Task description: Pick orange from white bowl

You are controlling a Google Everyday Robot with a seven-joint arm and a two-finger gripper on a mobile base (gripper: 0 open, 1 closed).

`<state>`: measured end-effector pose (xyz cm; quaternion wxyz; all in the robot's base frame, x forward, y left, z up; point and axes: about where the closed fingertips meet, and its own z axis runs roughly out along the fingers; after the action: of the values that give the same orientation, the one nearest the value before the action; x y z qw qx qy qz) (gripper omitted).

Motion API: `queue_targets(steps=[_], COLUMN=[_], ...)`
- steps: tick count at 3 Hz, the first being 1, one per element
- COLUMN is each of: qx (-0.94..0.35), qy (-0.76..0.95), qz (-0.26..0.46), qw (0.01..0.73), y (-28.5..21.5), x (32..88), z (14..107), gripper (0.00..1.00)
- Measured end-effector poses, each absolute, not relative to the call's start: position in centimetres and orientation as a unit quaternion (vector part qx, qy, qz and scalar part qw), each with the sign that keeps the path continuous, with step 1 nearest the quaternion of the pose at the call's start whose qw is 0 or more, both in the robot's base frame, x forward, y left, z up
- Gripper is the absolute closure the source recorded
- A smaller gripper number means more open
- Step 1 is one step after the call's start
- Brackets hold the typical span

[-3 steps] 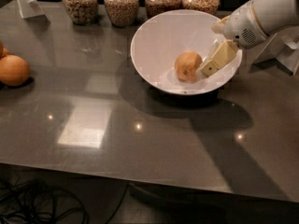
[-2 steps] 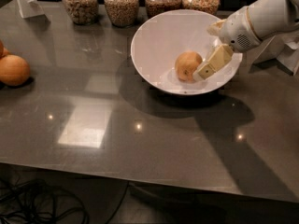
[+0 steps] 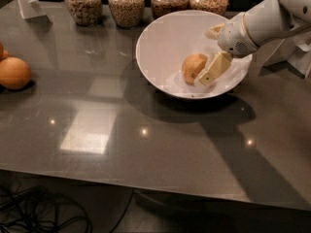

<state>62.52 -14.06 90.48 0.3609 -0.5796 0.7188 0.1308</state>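
The orange (image 3: 193,67) is small, dull yellow-orange, and lies inside the white bowl (image 3: 160,42), just in front of its middle. My gripper (image 3: 206,57) reaches into the bowl from the right on a white arm. It is open. The lower cream finger (image 3: 214,69) rests against the orange's right side. The upper finger (image 3: 214,31) is near the bowl's far right rim, apart from the fruit. The orange sits on the bowl's floor.
Several glass jars of grain (image 3: 126,5) stand in a row behind the bowl. A larger, deeper-orange fruit (image 3: 13,73) lies at the table's left edge. A white stand (image 3: 28,1) is at the back left. The robot's white body (image 3: 291,52) is right of the bowl.
The gripper has shifted a little left and down inside the bowl, bringing the lower finger against the orange. The orange and bowl have stayed in place.
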Motion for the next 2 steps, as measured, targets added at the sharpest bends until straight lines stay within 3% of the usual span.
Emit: queue_targets(steps=[1, 2], qx=[-0.594, -0.604], qy=[0.713, 0.712], qz=[0.123, 0.118], qw=[0.352, 0.338], y=[-13.3, -12.9], x=[62.9, 63.2], z=[89.6, 88.5], gripper=[0.12, 0.29])
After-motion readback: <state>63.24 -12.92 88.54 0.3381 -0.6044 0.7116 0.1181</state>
